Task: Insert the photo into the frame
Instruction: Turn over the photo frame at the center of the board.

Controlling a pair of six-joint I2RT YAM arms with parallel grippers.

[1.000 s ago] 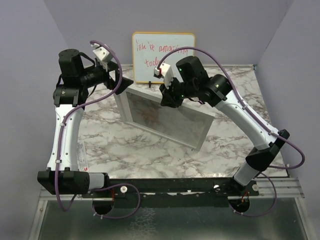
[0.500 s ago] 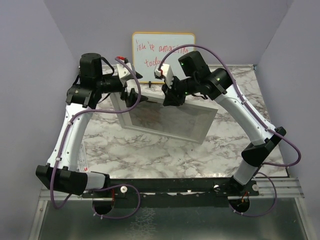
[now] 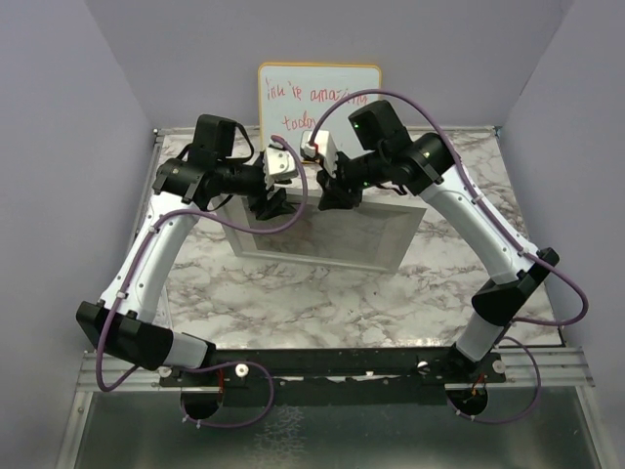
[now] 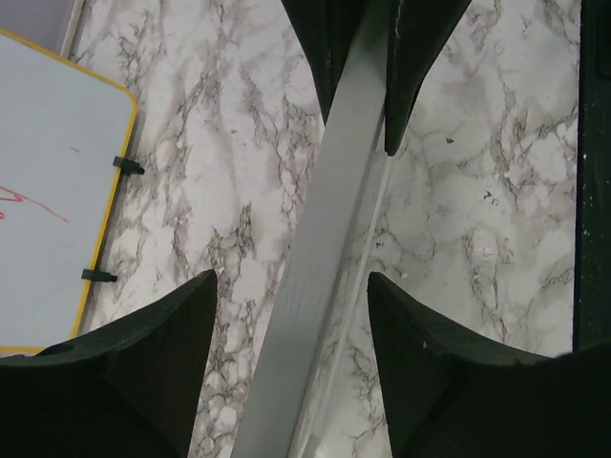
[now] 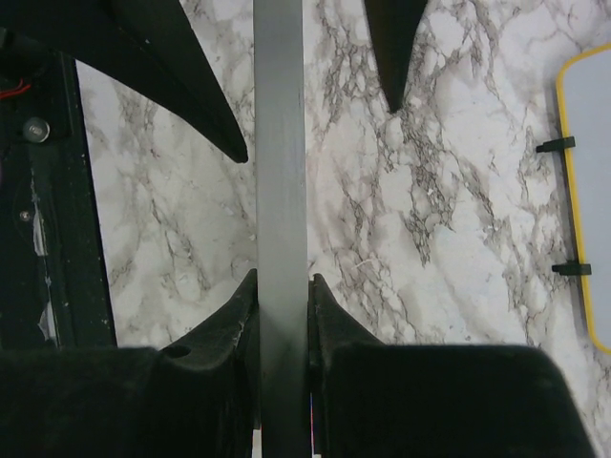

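Observation:
The frame (image 3: 327, 237), white-rimmed with a glossy pane, stands upright on its long edge on the marble table. A faint grey and reddish picture shows behind the pane; I cannot tell for sure that it is the photo. My right gripper (image 3: 337, 195) is shut on the frame's top edge, which shows as a grey strip (image 5: 279, 143) between its fingers (image 5: 282, 281). My left gripper (image 3: 270, 203) is open and straddles the same edge (image 4: 325, 219) further left, its fingertips (image 4: 292, 278) apart on both sides and not touching it.
The whiteboard (image 3: 317, 98) with red handwriting leans on the back wall behind the frame; it also shows in the left wrist view (image 4: 48, 191) and the right wrist view (image 5: 587, 191). Purple walls close in left and right. A black rail (image 3: 342, 363) runs along the near edge.
My left arm has swung right from the table's left side to the frame's top edge. The frame, held by my right gripper, has turned more square to the table.

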